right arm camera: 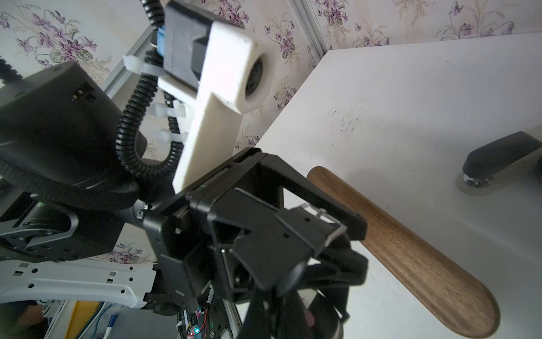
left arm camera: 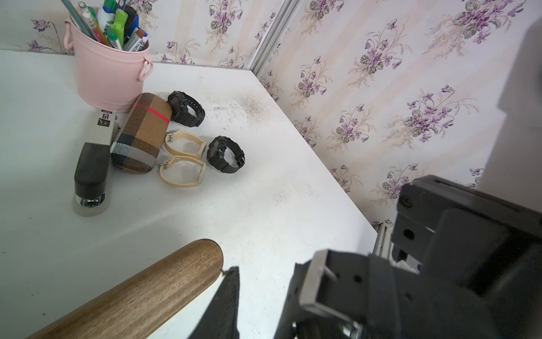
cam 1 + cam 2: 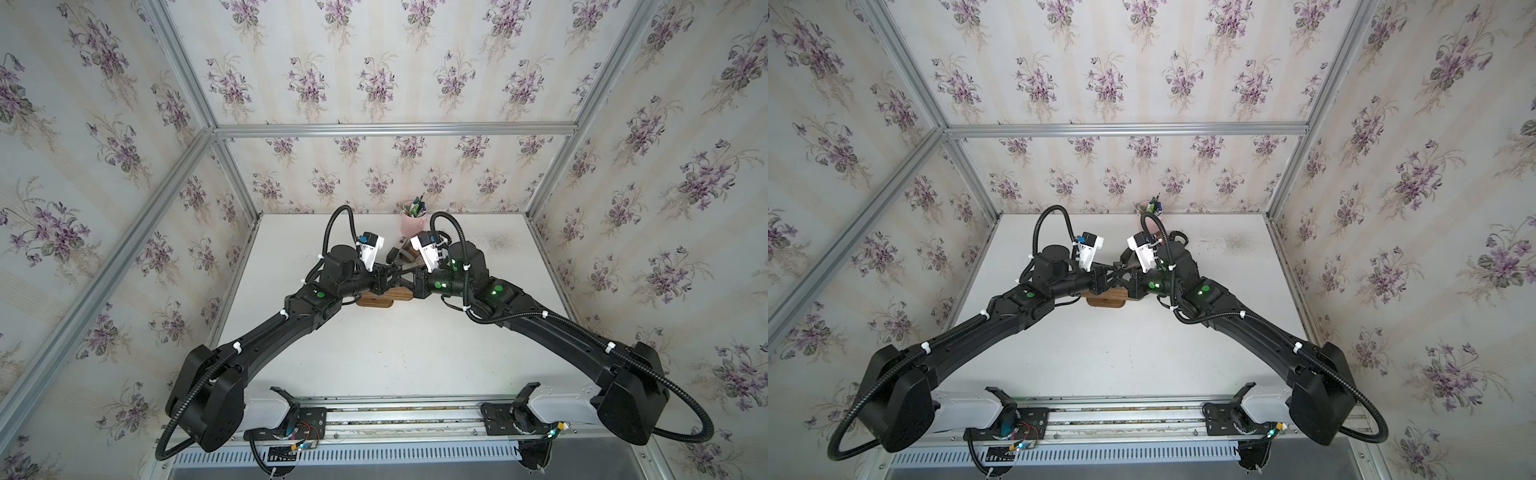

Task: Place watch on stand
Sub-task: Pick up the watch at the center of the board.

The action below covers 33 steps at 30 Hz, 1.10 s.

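Two grippers meet over the stand, with a watch between them.

Both top views show the black arms converging above the dark-brown wooden stand (image 3: pixel 376 300) with its oval base. The wrist views show the black watch with a silver buckle (image 1: pixel 308 229) raised just beside the stand's rounded bar (image 2: pixel 132 299), not around it. The right gripper (image 1: pixel 272 290) is pressed together on the watch. The left gripper (image 2: pixel 264 276) has its fingers either side of the strap with a gap between them, and I cannot tell whether they pinch it. The left wrist view shows what lies beyond the stand on the white table (image 2: pixel 264 190): a pink metal bucket of pens (image 2: pixel 108 73), a tan plaid cylinder with a red stripe (image 2: pixel 140 132), a black and grey stapler (image 2: pixel 91 170), two more black watches (image 2: pixel 186 108) and two cream straps (image 2: pixel 183 145).
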Motion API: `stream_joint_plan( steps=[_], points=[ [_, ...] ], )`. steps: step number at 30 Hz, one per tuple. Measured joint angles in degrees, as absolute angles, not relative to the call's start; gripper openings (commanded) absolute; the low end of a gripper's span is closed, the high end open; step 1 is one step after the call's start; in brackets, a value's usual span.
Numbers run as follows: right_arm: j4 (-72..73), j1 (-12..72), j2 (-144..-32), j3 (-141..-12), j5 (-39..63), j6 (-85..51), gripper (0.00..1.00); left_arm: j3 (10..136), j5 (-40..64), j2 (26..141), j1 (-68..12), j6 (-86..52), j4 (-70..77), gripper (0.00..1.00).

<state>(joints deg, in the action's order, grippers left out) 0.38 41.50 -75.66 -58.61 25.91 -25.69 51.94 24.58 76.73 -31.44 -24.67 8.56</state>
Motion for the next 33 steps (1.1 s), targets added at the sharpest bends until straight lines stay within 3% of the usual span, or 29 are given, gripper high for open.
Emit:
stream_joint_plan(
  steps=[3,10,12,26,33],
  points=[
    [0.32,41.52,-76.12,-58.7,25.82,-25.69,0.13,52.01,24.75,77.3,-31.64,-24.86,8.49,0.16],
    [-0.05,41.5,-74.56,-58.52,20.84,-24.47,0.48,53.17,24.77,78.15,-31.55,-27.77,6.46,0.07],
    [-0.12,41.5,-73.14,-58.02,18.9,-23.7,0.53,52.66,24.4,78.22,-31.42,-28.91,6.52,0.07],
    [-0.84,41.5,-65.63,-49.32,7.22,-13.52,0.57,50.06,29.15,76.07,-30.24,-29.82,8.91,0.05],
    [6.85,41.43,-59.9,-41.3,5.06,-6.5,0.57,50.06,34.98,74.24,-30.17,-27.66,10.31,0.06]
  ],
)
